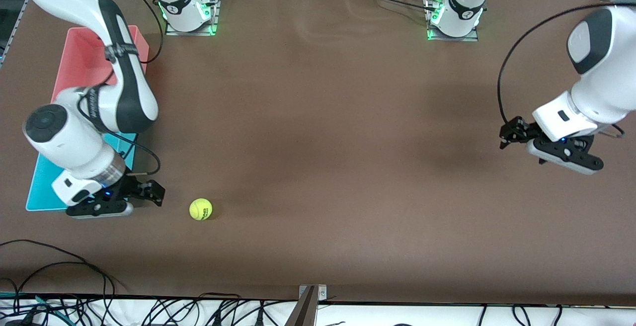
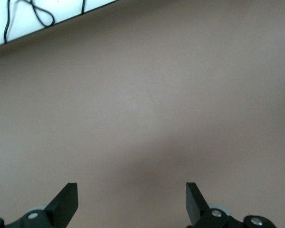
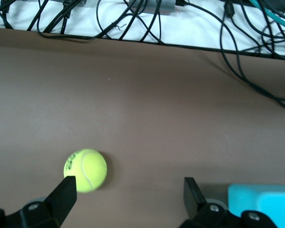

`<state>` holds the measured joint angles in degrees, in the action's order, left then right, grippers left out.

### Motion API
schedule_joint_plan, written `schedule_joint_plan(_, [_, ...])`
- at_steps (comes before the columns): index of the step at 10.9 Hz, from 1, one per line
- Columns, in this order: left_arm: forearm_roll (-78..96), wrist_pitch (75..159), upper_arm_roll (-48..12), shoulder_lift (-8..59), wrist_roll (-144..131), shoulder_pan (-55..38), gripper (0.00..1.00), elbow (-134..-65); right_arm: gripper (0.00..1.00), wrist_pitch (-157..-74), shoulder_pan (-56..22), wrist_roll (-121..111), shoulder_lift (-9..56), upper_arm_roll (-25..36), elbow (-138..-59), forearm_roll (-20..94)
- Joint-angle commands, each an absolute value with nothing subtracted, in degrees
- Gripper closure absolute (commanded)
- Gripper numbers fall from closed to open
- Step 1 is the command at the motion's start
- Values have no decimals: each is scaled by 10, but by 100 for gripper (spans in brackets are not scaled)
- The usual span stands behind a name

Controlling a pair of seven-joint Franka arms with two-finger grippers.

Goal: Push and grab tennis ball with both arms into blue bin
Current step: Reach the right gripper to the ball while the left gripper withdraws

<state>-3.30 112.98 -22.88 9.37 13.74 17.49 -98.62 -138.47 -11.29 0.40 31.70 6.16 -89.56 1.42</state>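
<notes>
Right gripper spread beside black-printed tennis ball.

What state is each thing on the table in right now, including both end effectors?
tennis ball: loose on the table, ungripped
blue bin: upright, mostly hidden under the right arm
pink bin: upright, beside the blue bin
right end effector: open, near the ball
left end effector: open, holding nothing

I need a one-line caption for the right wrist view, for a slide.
Open right gripper high over the table, tennis ball by one finger, a corner of the blue bin beside it.
</notes>
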Motion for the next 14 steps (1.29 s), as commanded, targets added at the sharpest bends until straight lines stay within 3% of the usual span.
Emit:
schedule_joint_plan(1, [-20,1050,-225,33,-37,137,0,-988,0,-1502,-113,2,386,61,-881,12])
schedule_joint_plan(4, [-20,1001,-206,3,-202,82,0,-979,0,-1539,-114,11,420,48,-881,16])
schedule_joint_plan(6, [-18,964,-87,-4,-199,11,0,-962,0,-1552,-114,11,434,32,-882,17])
schedule_joint_plan(7, [-17,964,-56,-4,-186,3,0,-949,0,-1554,-114,11,443,28,-882,16])
schedule_joint_plan(14, [9,954,11,2,-122,-37,0,-910,0,-1608,-114,2,480,20,-884,14])
